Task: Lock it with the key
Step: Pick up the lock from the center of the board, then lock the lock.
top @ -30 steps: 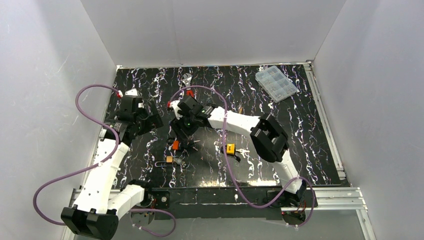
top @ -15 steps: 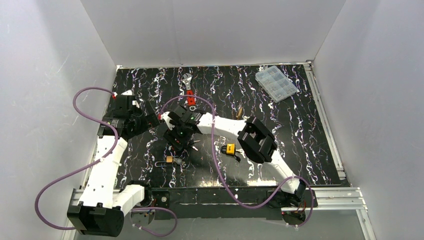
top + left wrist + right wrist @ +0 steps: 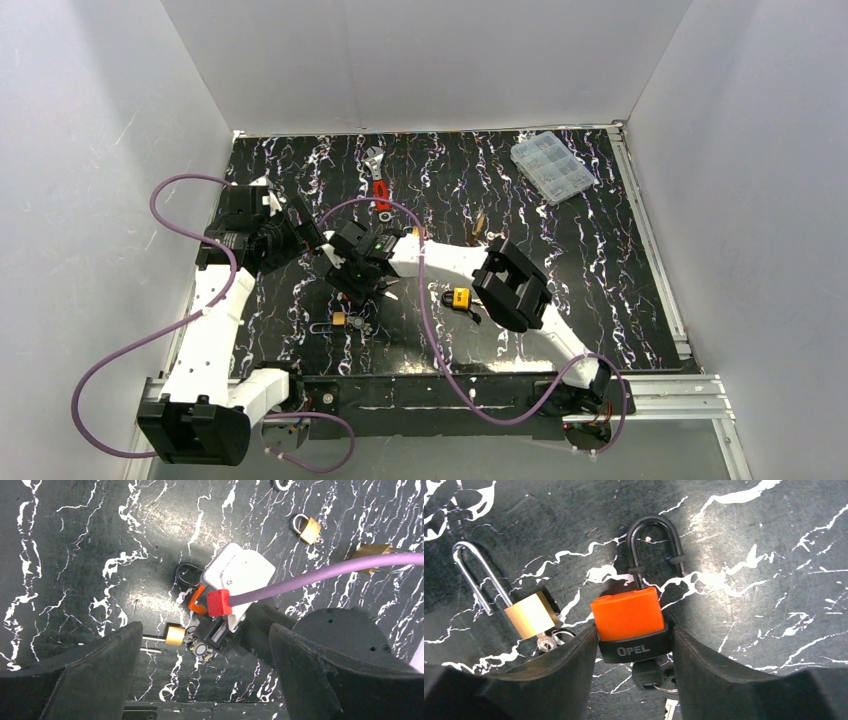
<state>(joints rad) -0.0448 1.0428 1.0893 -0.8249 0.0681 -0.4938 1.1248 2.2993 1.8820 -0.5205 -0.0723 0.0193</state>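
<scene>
Table: black surface (image 3: pixel 620 300) veined with white, walled in white on three sides.
Brass padlock: lies nearest the arm bases (image 3: pixel 340 320), flat, with a long silver shackle. A key stands in its base. Just beside the orange padlock, apart from it.
Yellow padlock: lies flat (image 3: pixel 460 297) to the right of the brass padlock, partly under the right forearm.
Right gripper: down at the table (image 3: pixel 634 630), the two black fingers closed against opposite sides of the orange padlock's black base.
Orange padlock: the task's lock (image 3: pixel 626 612), flat on the table left of centre, black shackle pointing away from the wrist camera. One shackle leg enters the body. The other ends outside it, so the lock is not latched. The base reads OPEL.
Key: black head (image 3: pixel 646 675) sits at the underside of the base, between the fingers. A silver key lies just below it.
Left gripper: hangs above the table (image 3: pixel 205 630), jaws spread wide, nothing between them. Its camera looks down on the right wrist.
Small brass padlock: seen from the left wrist (image 3: pixel 307 528), flat, well apart from the orange padlock.
Red-handled wrench: lies farther back (image 3: pixel 378 185), near centre.
Clear organiser box: far right corner (image 3: pixel 552 165), lid closed.
</scene>
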